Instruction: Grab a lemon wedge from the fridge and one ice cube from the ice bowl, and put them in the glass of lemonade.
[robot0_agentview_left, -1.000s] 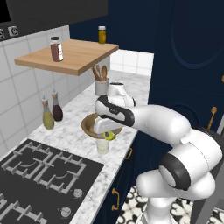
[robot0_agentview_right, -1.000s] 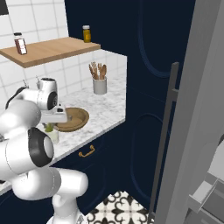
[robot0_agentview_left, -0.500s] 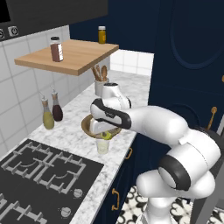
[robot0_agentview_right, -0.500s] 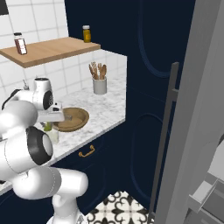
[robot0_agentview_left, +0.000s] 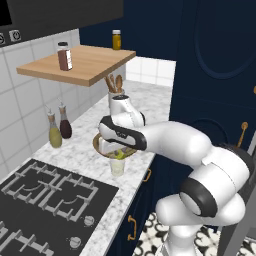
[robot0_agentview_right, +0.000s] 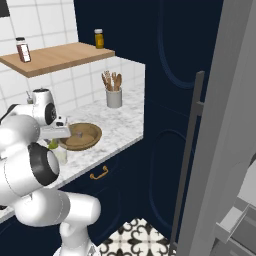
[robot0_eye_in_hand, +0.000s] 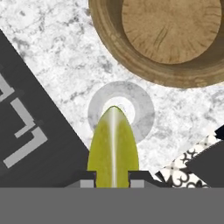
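Gripper (robot0_eye_in_hand: 112, 178) is shown pinching the small yellow-green lemon wedge (robot0_eye_in_hand: 113, 144) close to the clear glass of lemonade (robot0_eye_in_hand: 121, 113); the wedge is judged light, soft, slippery, best held across its flanks.

Pincer (robot0_eye_in_hand: 112, 177) clamps lemon wedge (robot0_eye_in_hand: 113, 146) near glass of lemonade (robot0_eye_in_hand: 121, 111) (ice bowl (robot0_eye_in_hand: 170, 41) beside).
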